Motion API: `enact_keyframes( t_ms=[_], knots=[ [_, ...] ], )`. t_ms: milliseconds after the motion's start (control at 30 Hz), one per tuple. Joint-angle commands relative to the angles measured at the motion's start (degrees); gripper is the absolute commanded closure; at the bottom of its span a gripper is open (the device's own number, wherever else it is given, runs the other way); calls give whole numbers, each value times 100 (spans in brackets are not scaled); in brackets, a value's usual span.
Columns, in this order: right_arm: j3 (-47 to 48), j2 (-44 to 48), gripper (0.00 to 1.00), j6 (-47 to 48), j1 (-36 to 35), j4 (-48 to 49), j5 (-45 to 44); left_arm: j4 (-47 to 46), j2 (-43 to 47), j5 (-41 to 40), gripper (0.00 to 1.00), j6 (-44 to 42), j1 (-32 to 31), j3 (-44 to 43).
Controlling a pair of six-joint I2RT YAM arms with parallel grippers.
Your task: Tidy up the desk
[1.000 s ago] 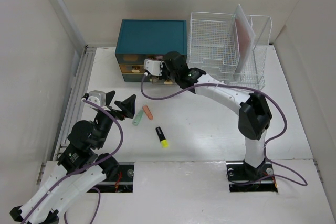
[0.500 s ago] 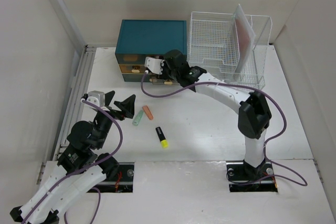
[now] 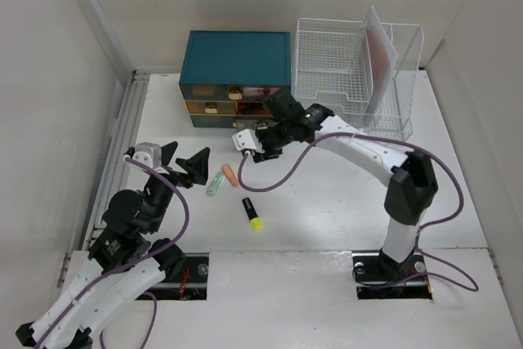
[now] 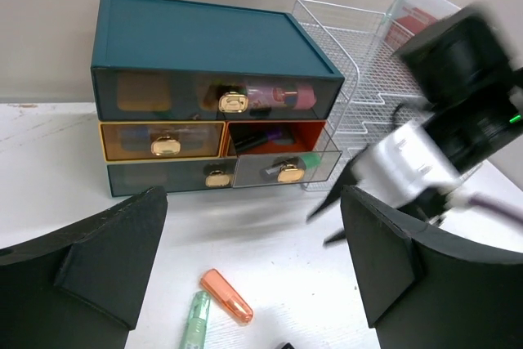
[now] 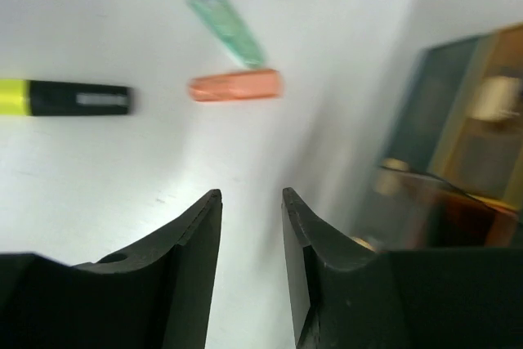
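The desk (image 3: 327, 194) is carrying the teal box (image 3: 237, 56) at its far edge and is spreading out in front of the box toward the arm bases. The rack (image 3: 339, 63) is standing just right of the box. In front of the box's middle, an orange pen (image 3: 230, 175) is lying on the desk just beside a green pen (image 3: 215, 185). A highlighter (image 3: 252, 212), black and yellow, is lying farther out from the box. The right gripper (image 5: 250, 202) is hovering over the desk just in front of the box's drawers, its jaws standing a narrow gap apart with nothing between them. The left gripper (image 4: 253, 267) is hanging farther out, in front of the box's left end, with its jaws spread wide and holding nothing.
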State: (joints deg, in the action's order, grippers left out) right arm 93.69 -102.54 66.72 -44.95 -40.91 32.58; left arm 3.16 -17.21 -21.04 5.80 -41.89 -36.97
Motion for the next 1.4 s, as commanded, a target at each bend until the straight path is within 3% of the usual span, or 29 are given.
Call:
enact_keyframes(
  t_ms=[0,233,500,633,1000,1367],
  knots=[
    [61,-677,61,-183,-189,-857,908,-210,95,-58,16,-79,23,14],
    [-789,-662,61,-810,-866,-463,970,-210,148,-58,16,-79,23,14],
    [-1265,-232,54,489,-1139,-102,4,-263,148,-58,16,-79,23,14],
    [-1502,-47,48,623,-1323,529,-672,-263,148,-58,16,-79,23,14],
    [-1793,14,43,1220,-1578,1005,-1692,-263,148,-58,16,-79,23,14],
    [-1758,-213,42,1440,-1921,988,-1930,-263,148,-58,16,-79,23,14]
  ],
)
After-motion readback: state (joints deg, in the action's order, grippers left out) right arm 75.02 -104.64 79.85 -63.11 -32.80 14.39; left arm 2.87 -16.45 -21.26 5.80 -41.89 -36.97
